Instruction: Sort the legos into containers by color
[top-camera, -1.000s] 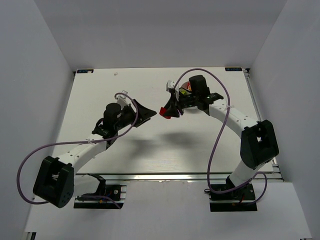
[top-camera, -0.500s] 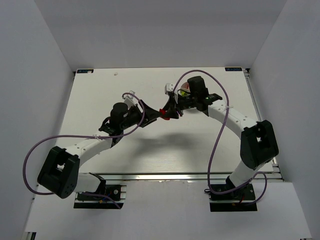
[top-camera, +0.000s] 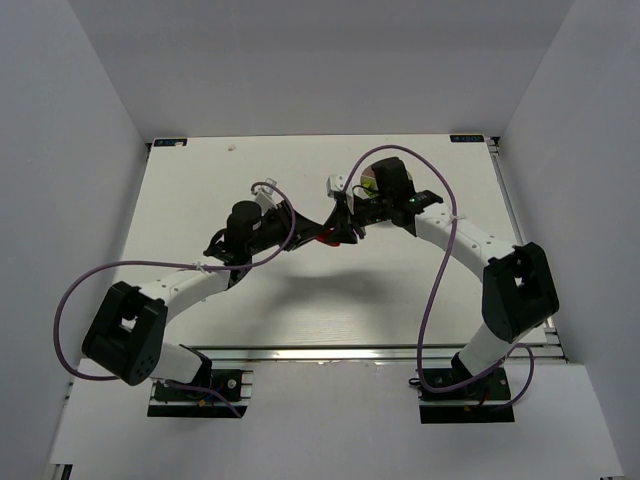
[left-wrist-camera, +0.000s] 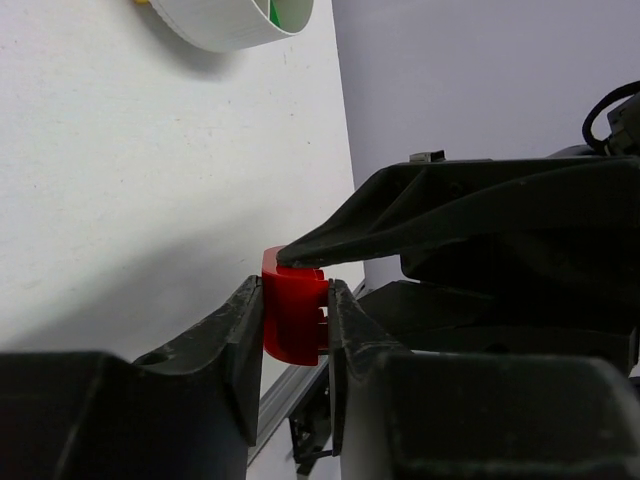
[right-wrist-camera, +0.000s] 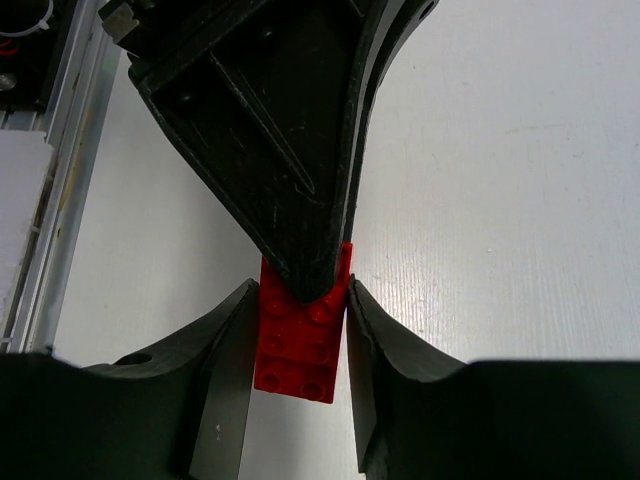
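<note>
A red lego (top-camera: 326, 236) hangs above the table's middle, where both grippers meet. My left gripper (left-wrist-camera: 295, 288) is shut on it, and its fingers press the brick (left-wrist-camera: 290, 322) from both sides. The right gripper (right-wrist-camera: 300, 297) is shut on the same studded red piece (right-wrist-camera: 298, 352), and one left finger (right-wrist-camera: 290, 180) lies across its far end. In the top view the left gripper (top-camera: 316, 231) comes from the left and the right gripper (top-camera: 339, 228) from the right. The white dish (left-wrist-camera: 235, 30) shows green inside. The right arm mostly hides the dish (top-camera: 367, 181).
A metal rail (top-camera: 330, 352) runs along the table's near edge, between the two arm bases. White walls close in the left, right and back sides. Purple cables loop off both arms. A small white bit (top-camera: 232, 147) lies near the back edge.
The left arm has swung right to meet the right gripper, and its jaws have closed onto the red lego. The right gripper has barely moved and kept its hold.
</note>
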